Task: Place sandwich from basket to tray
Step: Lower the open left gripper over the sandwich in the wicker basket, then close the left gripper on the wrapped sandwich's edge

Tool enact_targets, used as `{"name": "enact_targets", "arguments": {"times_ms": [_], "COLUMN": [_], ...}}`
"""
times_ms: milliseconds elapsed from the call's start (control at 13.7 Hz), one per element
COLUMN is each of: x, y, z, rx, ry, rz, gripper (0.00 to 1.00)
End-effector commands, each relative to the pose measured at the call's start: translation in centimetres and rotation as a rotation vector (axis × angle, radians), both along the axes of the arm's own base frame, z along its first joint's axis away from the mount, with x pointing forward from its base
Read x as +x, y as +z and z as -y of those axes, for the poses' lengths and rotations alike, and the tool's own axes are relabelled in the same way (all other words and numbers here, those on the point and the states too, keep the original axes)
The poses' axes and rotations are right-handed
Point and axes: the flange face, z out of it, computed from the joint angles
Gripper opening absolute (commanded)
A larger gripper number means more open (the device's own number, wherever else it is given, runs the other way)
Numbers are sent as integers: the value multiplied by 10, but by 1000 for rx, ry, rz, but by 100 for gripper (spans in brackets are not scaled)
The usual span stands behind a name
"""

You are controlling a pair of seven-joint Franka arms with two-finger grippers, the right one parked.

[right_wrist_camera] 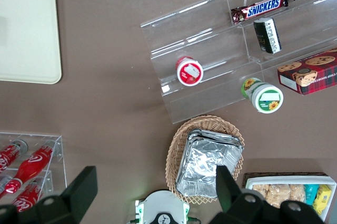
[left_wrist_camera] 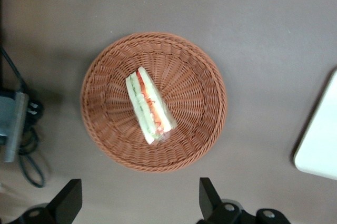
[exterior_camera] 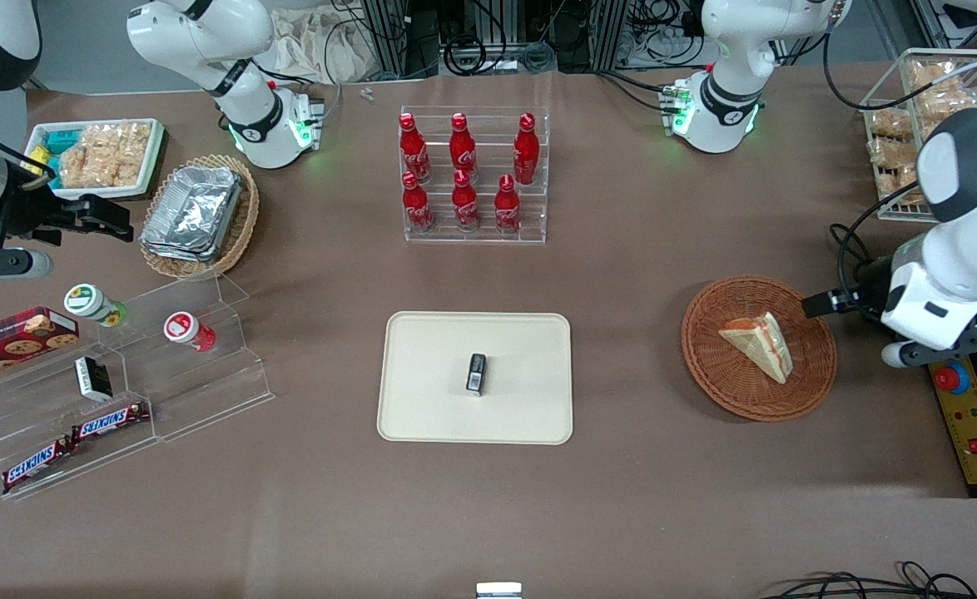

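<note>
The sandwich (left_wrist_camera: 148,105) lies in the middle of the wicker basket (left_wrist_camera: 200,124) near the tray (exterior_camera: 422,416), the spread-fingered gripper (left_wrist_camera: 139,208) hovering above the basket's rim.

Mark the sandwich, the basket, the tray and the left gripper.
sandwich (left_wrist_camera: 149,107): left wrist view, on the filling edge.
basket (left_wrist_camera: 202,71): left wrist view, on the woven rim.
tray (exterior_camera: 430,349): front view, on its bare floor.
gripper (left_wrist_camera: 139,203): left wrist view, midway between its open fingertips, above the table beside the basket.
</note>
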Motion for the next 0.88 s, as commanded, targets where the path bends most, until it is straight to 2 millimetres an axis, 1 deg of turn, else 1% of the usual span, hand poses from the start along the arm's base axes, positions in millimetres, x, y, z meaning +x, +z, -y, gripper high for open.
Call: {"name": "enact_targets", "arguments": {"times_ms": [0, 146, 293, 439, 512, 585, 659, 805], "x": [-14, -15, -22, -32, -37, -41, -40, -37], "y": [-29, -56, -84, -117, -131, -143, -154, -168], "z": [6, 5, 5, 4, 4, 4, 3, 3], "rx": [13, 22, 28, 19, 13, 9, 9, 8], "ry": [111, 123, 260, 281, 282, 287, 319, 350], "rz": [30, 70, 61, 97, 124, 136, 125, 119], "gripper": [100, 100, 100, 100, 100, 100, 100, 100]}}
